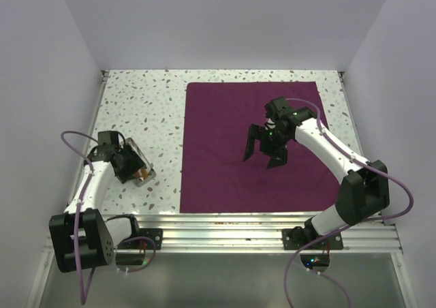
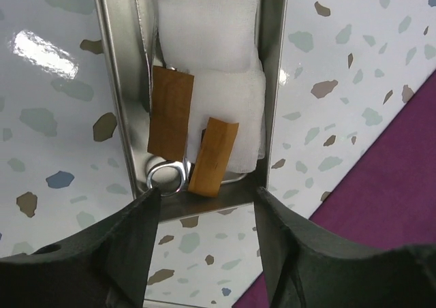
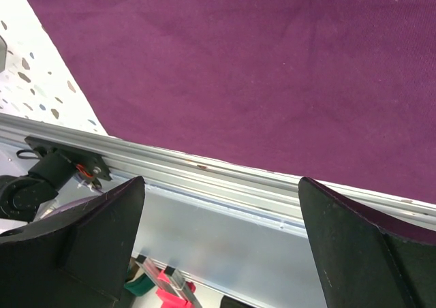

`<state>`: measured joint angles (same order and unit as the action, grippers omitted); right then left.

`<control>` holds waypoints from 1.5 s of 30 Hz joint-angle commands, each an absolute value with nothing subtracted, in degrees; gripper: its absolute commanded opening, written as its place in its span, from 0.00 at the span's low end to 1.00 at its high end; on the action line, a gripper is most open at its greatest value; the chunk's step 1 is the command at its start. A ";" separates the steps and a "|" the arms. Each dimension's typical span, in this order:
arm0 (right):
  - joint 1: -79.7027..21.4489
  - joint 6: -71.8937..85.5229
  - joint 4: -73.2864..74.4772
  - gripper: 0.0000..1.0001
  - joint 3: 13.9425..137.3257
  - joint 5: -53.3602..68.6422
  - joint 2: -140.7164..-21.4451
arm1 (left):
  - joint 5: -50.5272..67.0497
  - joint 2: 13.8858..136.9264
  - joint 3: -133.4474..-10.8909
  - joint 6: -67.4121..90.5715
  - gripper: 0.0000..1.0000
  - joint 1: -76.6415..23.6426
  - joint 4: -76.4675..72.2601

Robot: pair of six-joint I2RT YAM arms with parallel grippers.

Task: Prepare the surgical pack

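The dark purple cloth (image 1: pixel 225 117) lies flat on the right half of the table. The small steel tray (image 1: pixel 134 145) sits on the speckled tabletop left of it. In the left wrist view the tray (image 2: pixel 114 83) holds white gauze (image 2: pixel 211 35), two orange-brown tabs (image 2: pixel 170 110) and a steel ring handle (image 2: pixel 165 176); I cannot tell if it belongs to scissors or forceps. My left gripper (image 2: pixel 208 195) is open, its fingertips at the tray's near end, one by each corner. My right gripper (image 1: pixel 262 155) hangs open and empty above the cloth (image 3: pixel 238 63).
An aluminium rail (image 3: pixel 204 178) runs along the table's near edge just below the cloth. White walls close the table on the left, back and right. The cloth's corner (image 2: pixel 402 185) shows to the right of the tray.
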<state>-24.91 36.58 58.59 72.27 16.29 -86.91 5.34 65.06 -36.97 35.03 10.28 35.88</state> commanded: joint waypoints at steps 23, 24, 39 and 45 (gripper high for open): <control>-24.44 32.17 58.10 0.99 73.21 19.69 -90.00 | -6.68 81.46 -48.60 32.35 0.47 14.41 38.15; -24.43 32.25 58.01 0.99 73.13 19.69 -90.17 | -6.68 81.91 -48.52 32.26 0.47 14.50 37.97; -22.94 31.99 57.83 0.99 72.86 19.60 -91.05 | -6.33 88.41 -48.87 30.59 0.15 14.85 35.25; -22.94 31.90 57.57 0.99 73.30 19.42 -91.41 | -5.89 87.19 -49.65 29.00 0.00 14.94 35.94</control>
<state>-23.18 33.15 58.48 72.31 17.78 -90.80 -5.58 87.88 -48.01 30.63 14.31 37.74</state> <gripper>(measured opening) 0.986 0.016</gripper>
